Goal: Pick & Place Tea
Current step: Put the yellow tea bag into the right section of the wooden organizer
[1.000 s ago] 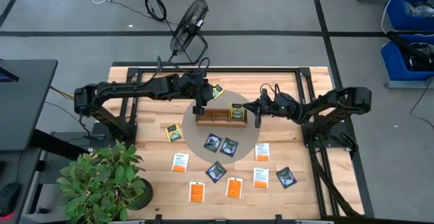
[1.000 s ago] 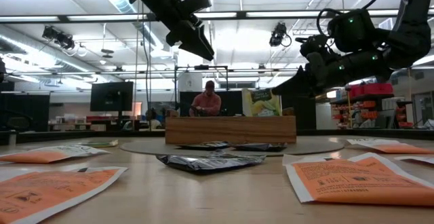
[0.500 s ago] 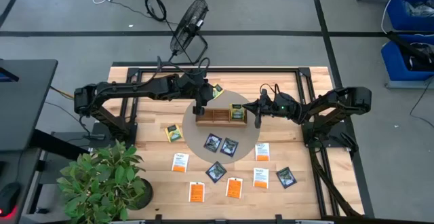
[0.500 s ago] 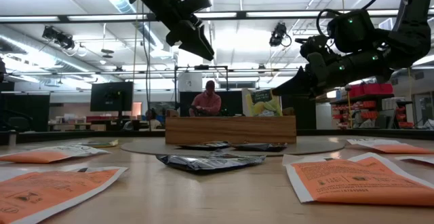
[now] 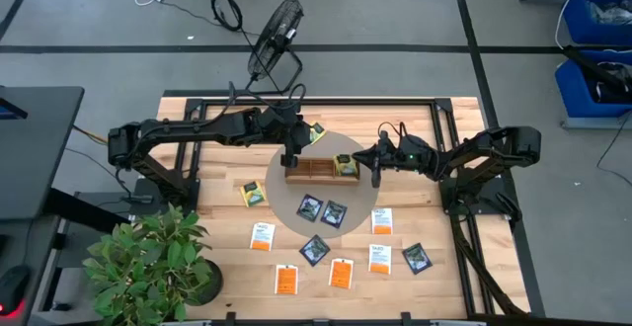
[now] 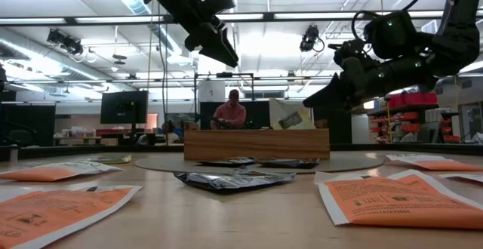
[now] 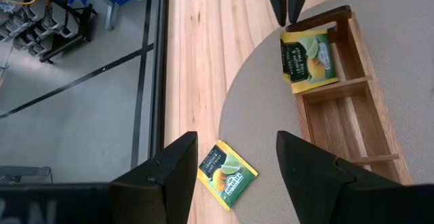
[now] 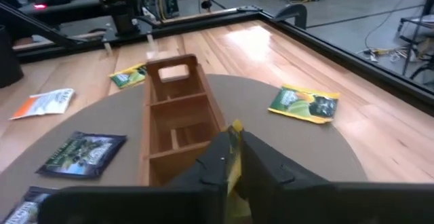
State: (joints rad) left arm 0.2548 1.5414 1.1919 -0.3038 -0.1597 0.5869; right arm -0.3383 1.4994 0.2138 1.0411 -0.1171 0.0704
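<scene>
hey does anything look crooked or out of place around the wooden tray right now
Yes. The yellow-green tea packet lies tilted across the end compartment of the wooden tray, not seated flat, just below the right gripper.

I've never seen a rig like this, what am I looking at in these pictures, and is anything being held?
Two robot arms work at a wooden table, each ending in a two-finger gripper. One picture looks straight down, one level across the tabletop, two from cameras on the wrists. Tea packets lie scattered; a tray sits on a grey mat. The left gripper hovers open and empty by the tray. The right gripper is at the tray's other end, where a yellow-green packet leans in the end compartment; whether it is gripped, I cannot tell.
</scene>
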